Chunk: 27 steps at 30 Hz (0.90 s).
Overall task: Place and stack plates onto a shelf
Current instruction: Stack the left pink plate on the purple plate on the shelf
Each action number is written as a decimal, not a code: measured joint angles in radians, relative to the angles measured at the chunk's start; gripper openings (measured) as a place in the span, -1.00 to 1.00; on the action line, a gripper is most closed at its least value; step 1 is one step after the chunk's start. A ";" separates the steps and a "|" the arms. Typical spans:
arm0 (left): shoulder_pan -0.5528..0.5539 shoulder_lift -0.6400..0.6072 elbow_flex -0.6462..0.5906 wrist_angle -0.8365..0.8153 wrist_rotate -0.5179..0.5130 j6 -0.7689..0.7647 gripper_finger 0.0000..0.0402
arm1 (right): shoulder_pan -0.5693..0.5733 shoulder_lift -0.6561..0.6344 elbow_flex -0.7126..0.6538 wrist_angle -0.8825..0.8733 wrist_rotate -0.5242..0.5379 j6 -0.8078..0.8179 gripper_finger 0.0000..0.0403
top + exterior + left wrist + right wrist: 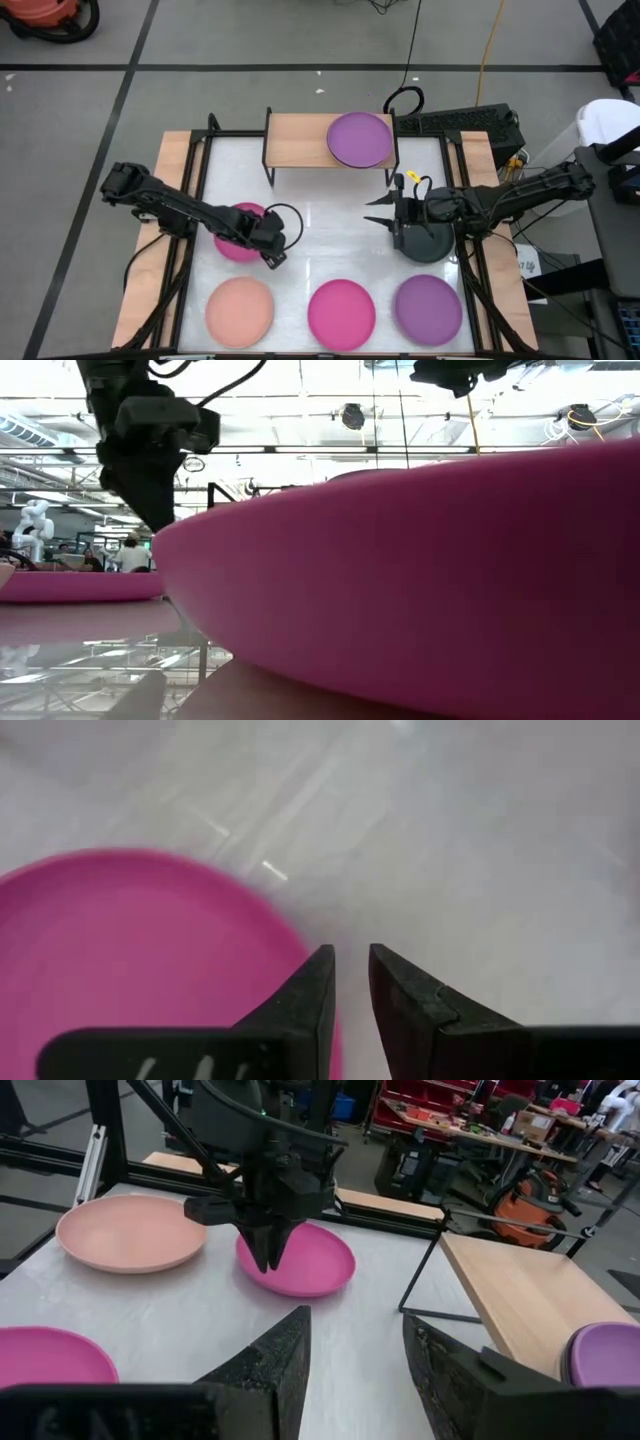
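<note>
Table (320, 215) first: we see its white top framed by wooden edges, and at its far edge stands the shelf (300, 140), a light wood top on thin black legs. One purple plate (359, 139) lies on the right half of that shelf; the left half of the wood is bare.

Along the near edge we count three plates in a row, apart from one another: a peach plate (239, 311) on the left, a magenta plate (341, 315) in the middle, and a second purple plate (428, 308) on the right. Farther in, on the left, a pink plate (240, 235) lies flat on the table, partly under the left arm. On the right, at about the same depth, a black plate (428, 245) sits beneath the right arm.

Our left gripper (350, 982) hangs just over the right rim of the pink plate, its fingers nearly closed with only a thin gap between them, and nothing is caught there.

Our right gripper (355, 1350) sits above the table near the black plate, pointing left, its fingers spread and holding nothing.
</note>
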 joint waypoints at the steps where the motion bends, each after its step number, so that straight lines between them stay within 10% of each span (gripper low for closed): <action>1: -0.005 0.000 -0.003 -0.010 -0.006 -0.014 -0.64 | 0.000 0.000 0.000 -0.002 0.000 0.000 -0.29; 27: -0.014 0.156 -0.012 -0.068 0.037 -0.048 -0.74 | 0.000 0.000 -0.012 -0.004 0.000 0.008 -0.29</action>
